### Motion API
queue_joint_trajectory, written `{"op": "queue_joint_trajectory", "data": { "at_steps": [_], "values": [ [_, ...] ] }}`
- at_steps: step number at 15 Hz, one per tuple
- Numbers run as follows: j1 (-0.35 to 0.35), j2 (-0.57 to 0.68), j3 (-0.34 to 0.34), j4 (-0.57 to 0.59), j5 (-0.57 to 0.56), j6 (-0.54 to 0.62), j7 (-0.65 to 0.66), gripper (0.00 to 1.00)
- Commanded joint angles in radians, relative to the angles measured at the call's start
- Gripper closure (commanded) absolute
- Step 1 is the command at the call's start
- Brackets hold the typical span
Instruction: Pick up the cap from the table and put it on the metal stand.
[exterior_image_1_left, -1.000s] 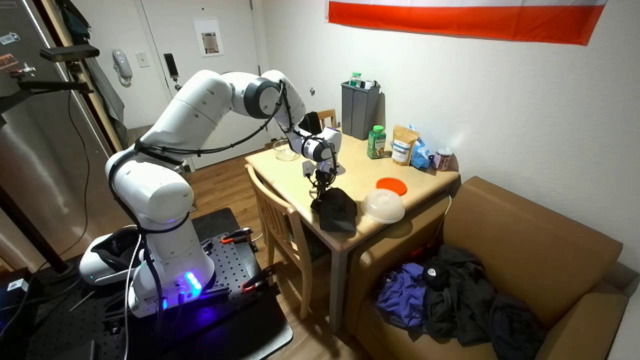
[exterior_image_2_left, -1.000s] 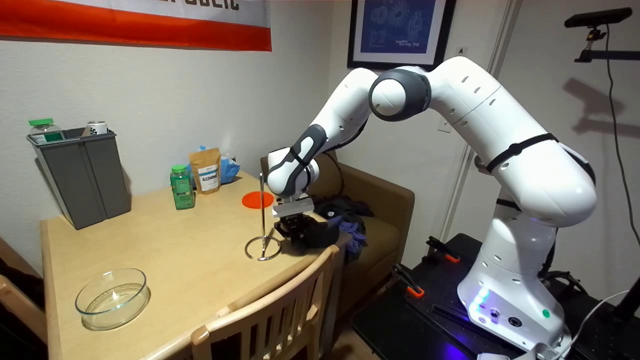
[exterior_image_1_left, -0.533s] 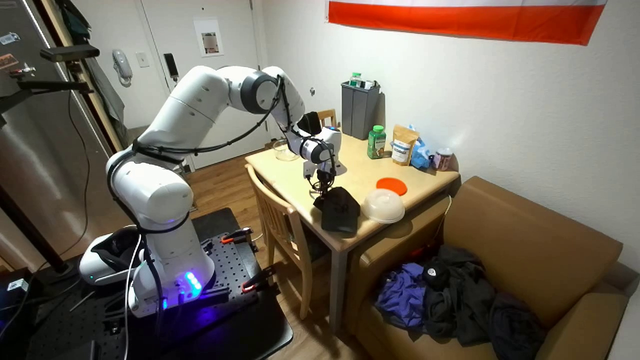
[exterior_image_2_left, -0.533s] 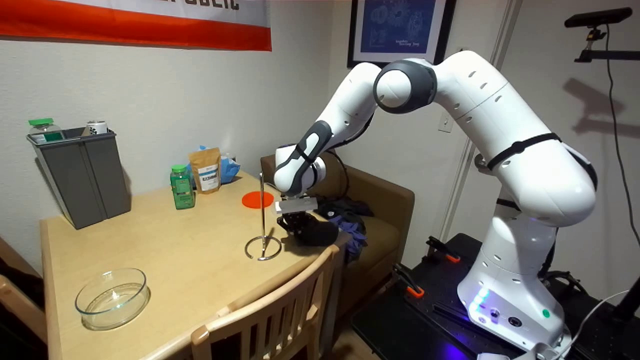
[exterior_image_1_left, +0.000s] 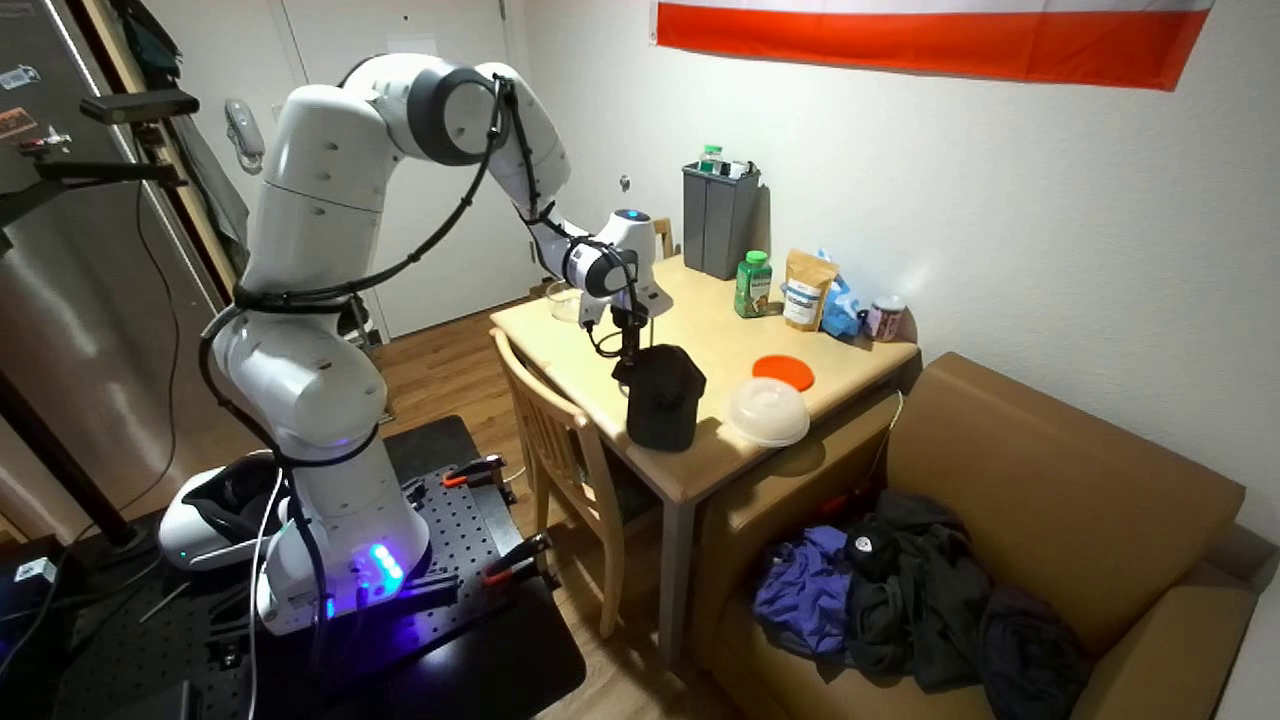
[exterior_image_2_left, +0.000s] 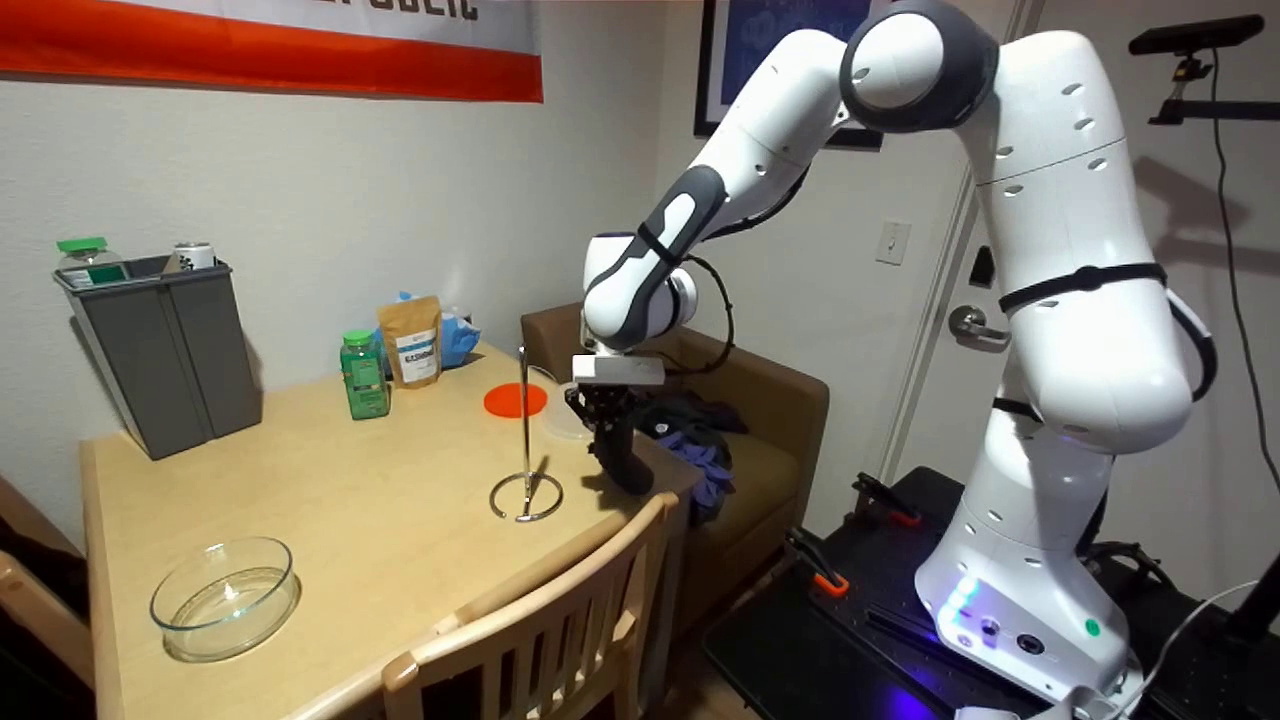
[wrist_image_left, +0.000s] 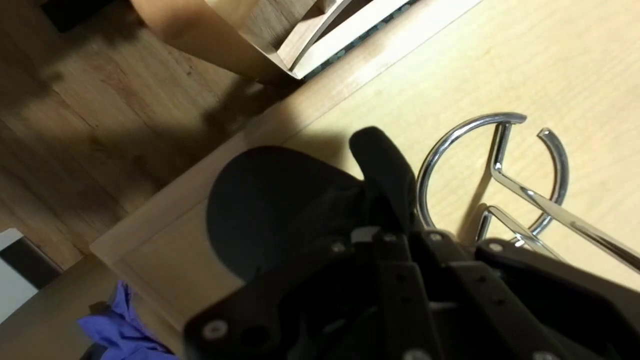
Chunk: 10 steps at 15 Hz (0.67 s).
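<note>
The black cap (exterior_image_1_left: 663, 400) hangs steeply tilted, brim down, from my gripper (exterior_image_1_left: 628, 352) near the corner of the wooden table (exterior_image_2_left: 330, 480). The cap also shows in an exterior view (exterior_image_2_left: 622, 458) and in the wrist view (wrist_image_left: 270, 210). My gripper (wrist_image_left: 400, 235) is shut on the cap's fabric; the exact grip is dark. The cap looks a little above the tabletop. The metal stand (exterior_image_2_left: 526, 430) stands upright on the table beside the cap, apart from it; the wrist view shows its ring base and rod (wrist_image_left: 545, 205). My gripper mostly hides the stand in an exterior view.
A white translucent bowl (exterior_image_1_left: 768, 412) and an orange disc (exterior_image_1_left: 783, 372) lie near the cap. A glass bowl (exterior_image_2_left: 225, 600), green bottle (exterior_image_2_left: 364, 375), brown pouch (exterior_image_2_left: 411, 342) and grey bin (exterior_image_2_left: 165, 350) are farther off. A wooden chair (exterior_image_2_left: 540, 620) stands against the table edge.
The arm has risen. The cap has lifted with my gripper and swung from lying nearly flat to hanging steeply.
</note>
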<state>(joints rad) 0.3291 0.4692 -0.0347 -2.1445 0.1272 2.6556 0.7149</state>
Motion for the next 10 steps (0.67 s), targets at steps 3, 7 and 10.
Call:
{"op": "queue_joint_trajectory", "data": {
  "at_steps": [3, 7, 10],
  "values": [
    [0.015, -0.36, 0.009, -0.319, -0.055, 0.111, 0.091, 0.99],
    [-0.031, -0.523, 0.08, -0.395, -0.07, 0.132, 0.084, 0.99],
    [-0.065, -0.6, 0.147, -0.382, -0.11, 0.086, 0.098, 0.99]
  ]
}}
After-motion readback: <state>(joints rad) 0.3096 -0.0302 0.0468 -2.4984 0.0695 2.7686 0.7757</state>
